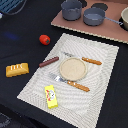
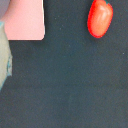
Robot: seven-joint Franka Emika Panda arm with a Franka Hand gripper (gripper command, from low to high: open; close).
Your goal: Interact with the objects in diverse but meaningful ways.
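Nearest the exterior camera, the yellow block with red marks lies on the near left part of the pale woven placemat, just inside that mat's near edge. Starting from the exterior view's left, the scored bread loaf sits alone on the dark tabletop, apart from the placemat's left edge, with bare dark surface on all sides of it. Farther back, the red tomato rests on the same dark surface, just off the placemat's far left corner and touching nothing. The dark brown sausage lies on the placemat close to its left edge, near the round tan plate but apart from it. An orange-handled fork lies along the plate's near side, and an orange-handled knife along its far side. The right edge of the placemat is bare. At the far right, two grey pots stand on a tan board whose near edge runs just behind the placemat.

In the wrist view, the tomato shows against dark surface, well apart from a pinkish board corner, with a wide bare stretch between and below them. A pale blurred shape at one edge cannot be identified.

The arm appears in neither view, but the claw is open.
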